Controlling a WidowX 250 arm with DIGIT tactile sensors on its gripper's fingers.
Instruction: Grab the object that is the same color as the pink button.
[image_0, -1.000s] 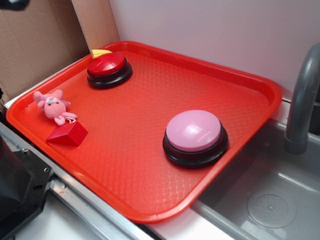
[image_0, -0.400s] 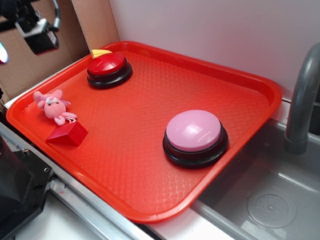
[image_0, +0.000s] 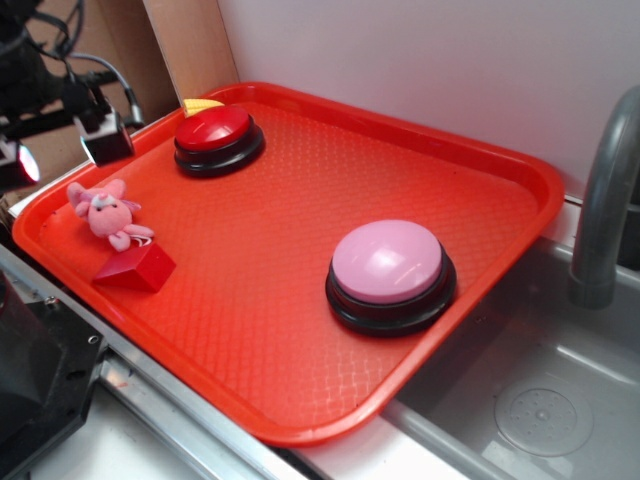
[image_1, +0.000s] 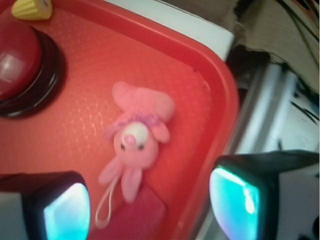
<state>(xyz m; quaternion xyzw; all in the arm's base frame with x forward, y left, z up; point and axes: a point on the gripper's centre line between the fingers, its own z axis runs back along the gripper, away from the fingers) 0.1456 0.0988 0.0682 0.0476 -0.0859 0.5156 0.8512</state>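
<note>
Pink fuzz fills the middle of my wrist view: the plush bunny (image_1: 136, 145) lies flat on the red tray (image_1: 200, 80), ears pointing toward the red wedge block, its pale face up and a thin loop cord trailing from its body. My claw (image_1: 150, 205) hangs above it with the jaws spread wide, one fingertip (image_1: 65, 210) over the tray to one side, the other (image_1: 235, 197) out past the rim; nothing is between them. From the exterior view the bunny (image_0: 105, 213) sits near the tray's left corner, with the red wedge block (image_0: 135, 268) just beside it, touching or nearly so. My claw (image_0: 60, 150) is up and to the left of it, apart from the toy. The pink button (image_0: 388, 270) stands well away on the tray's right part. The red button (image_0: 216, 138) is at the far edge, a small yellow thing (image_0: 200, 103) behind it.
</note>
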